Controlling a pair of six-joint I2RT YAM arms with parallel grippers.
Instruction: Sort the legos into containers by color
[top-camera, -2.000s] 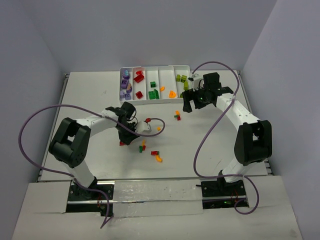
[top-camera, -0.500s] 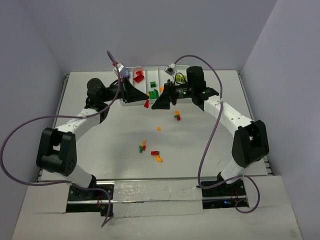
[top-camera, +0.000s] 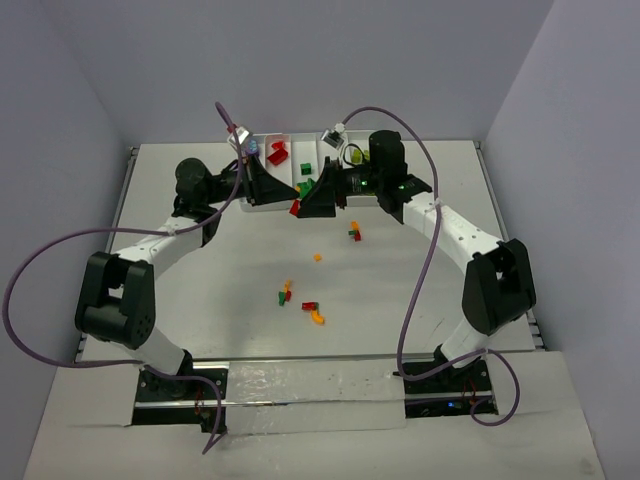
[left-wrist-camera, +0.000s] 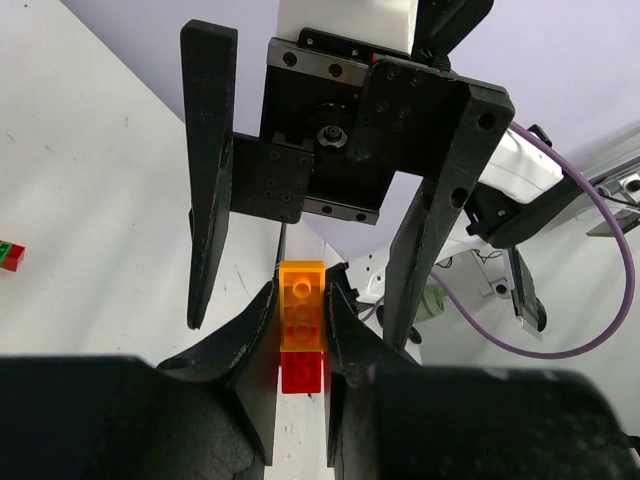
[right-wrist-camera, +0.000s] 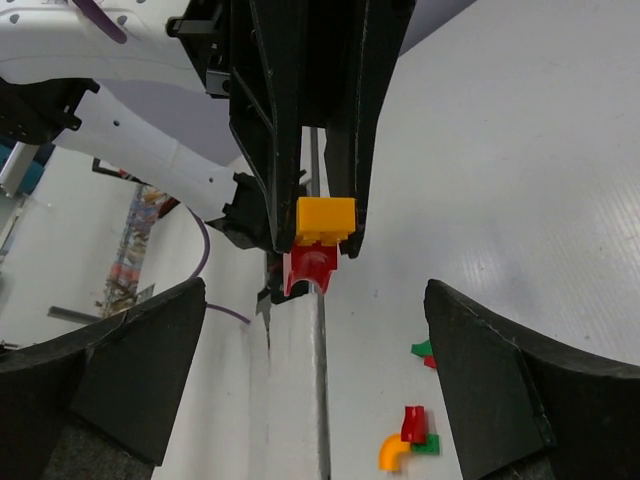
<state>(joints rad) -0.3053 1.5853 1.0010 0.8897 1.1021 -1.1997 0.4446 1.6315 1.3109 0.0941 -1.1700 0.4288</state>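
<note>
Gripping a small stack of two legos, the left fingers (left-wrist-camera: 250, 340) are closed on an orange brick (left-wrist-camera: 301, 305) that has a red brick (left-wrist-camera: 302, 372) joined to its end. The right wrist view shows the red one has an arched cut-out. In the top view this stack (top-camera: 294, 208) hangs just by the near rim of the white tray (top-camera: 300, 136), at the far middle of the worktop (top-camera: 200, 300).

The right fingers (right-wrist-camera: 140, 360) stand spread wide and hold nothing. They point left, straight at the left arm's fingers, so the two arms meet tip to tip in front of the tray. From the left wrist view the two right fingers flank the stack, one on each side, well clear of it.

Inside the tray, red bricks (top-camera: 277, 153) lie in a compartment towards the left, and dark green bricks (top-camera: 304, 186) lie in one further right, near its near end. The arms hide much of the other compartments.

Loose legos lie on the worktop nearer the arm bases. An orange, green and red cluster sits to the right of the stack, with a small orange piece (top-camera: 318, 257) just nearer. Nearer again are a mixed cluster (top-camera: 284, 294), a red and green piece (top-camera: 309, 305) and a curved orange piece (top-camera: 318, 318).
</note>
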